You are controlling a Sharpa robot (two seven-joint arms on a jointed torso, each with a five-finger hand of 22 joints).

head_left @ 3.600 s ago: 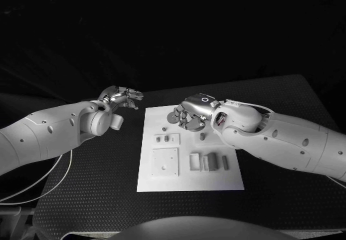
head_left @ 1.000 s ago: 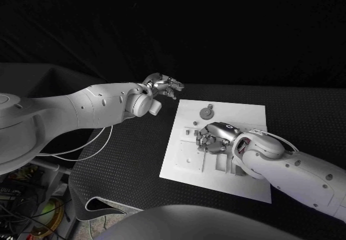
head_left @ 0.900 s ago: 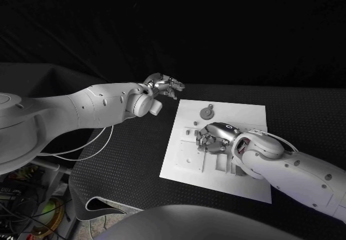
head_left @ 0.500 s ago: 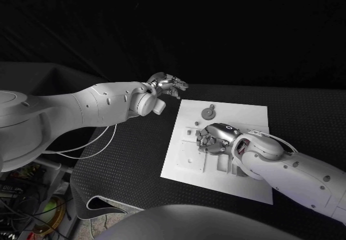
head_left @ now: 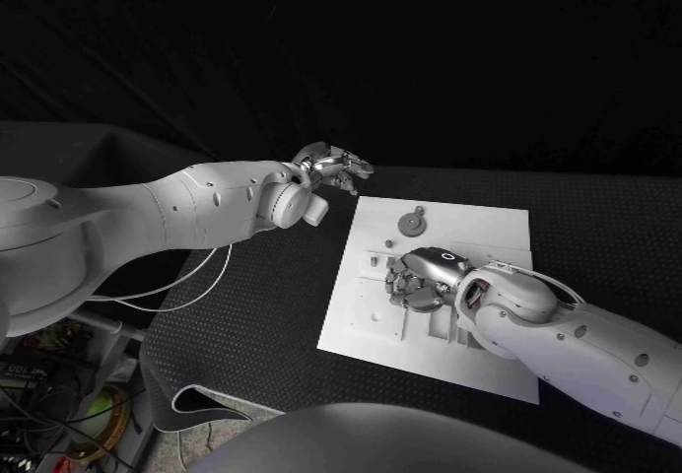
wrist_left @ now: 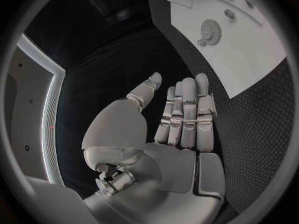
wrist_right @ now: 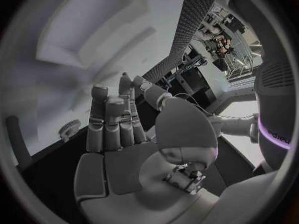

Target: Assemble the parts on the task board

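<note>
The white task board (head_left: pixel 476 225) lies in the middle of the black table. My right hand (head_left: pixel 421 277) hovers low over the board's middle, palm down, and covers the parts beneath it. The right wrist view shows that hand (wrist_right: pixel 118 134) with its fingers curled and nothing in them. A round gear-like part (head_left: pixel 411 223) and a small piece (head_left: pixel 388 243) sit on the board's far half. My left hand (head_left: pixel 330 166) hangs in the air beyond the board's far left corner, fingers straight and empty (wrist_left: pixel 181 117). From that wrist the board (wrist_left: pixel 249 59) and the gear (wrist_left: pixel 209 31) show.
A square raised plate (head_left: pixel 370 304) occupies the board's near left part, and upright narrow pieces (head_left: pixel 465 333) stand close to my right forearm. Black matting (head_left: pixel 241 315) surrounds the board. Cables hang off the table's left edge (head_left: pixel 157 296).
My right hand has come from the board's far edge to its middle and has hardly moved in the last second. The left hand has barely shifted. The camera has moved.
</note>
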